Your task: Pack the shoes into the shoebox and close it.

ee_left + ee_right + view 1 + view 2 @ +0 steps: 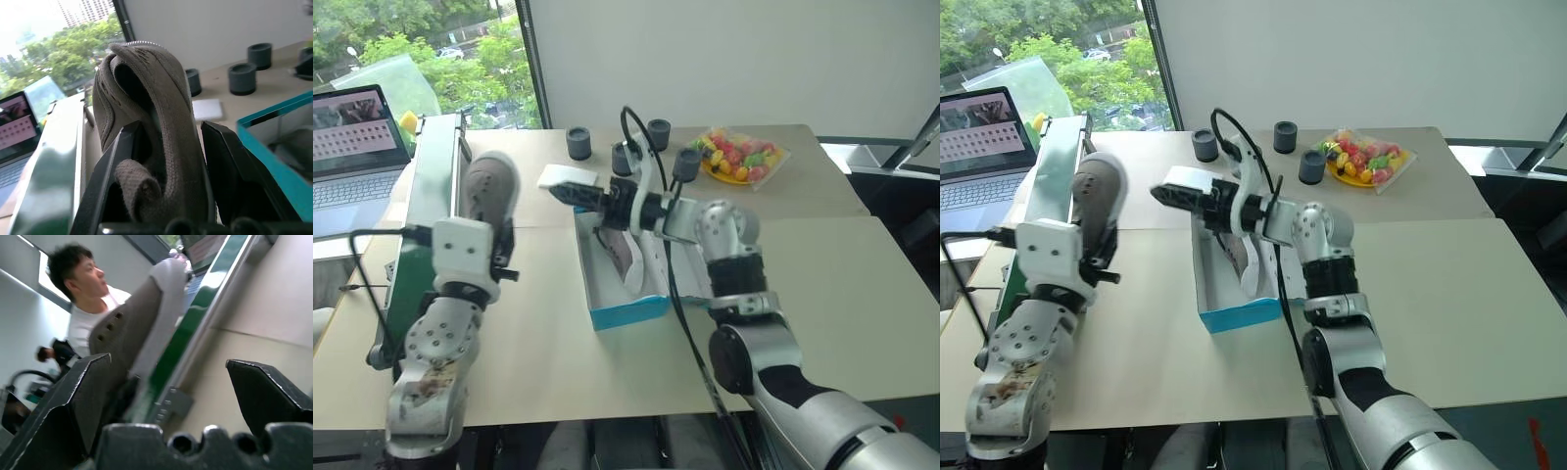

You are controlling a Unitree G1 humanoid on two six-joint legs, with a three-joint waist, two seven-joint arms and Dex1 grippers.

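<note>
My left gripper [171, 132] is shut on one of the shoes [489, 188], a grey-brown sneaker held upright above the table's left side, beside the green conveyor. The turquoise shoebox [628, 313] stands open in the middle of the table, and the other shoe [625, 257] lies tilted inside it. My right gripper [570, 192] reaches across above the box's far end, pointing left toward the held shoe, open, with nothing between its fingers. In the right wrist view the held shoe [129, 328] shows beyond the open fingers.
A long green conveyor [426, 196] runs along the table's left edge, with a laptop [352, 147] beyond it. A small white pad [558, 176], several grey cylinders [578, 143] and a bag of sweets [744, 155] sit at the back. A person [88, 289] stands beyond the conveyor.
</note>
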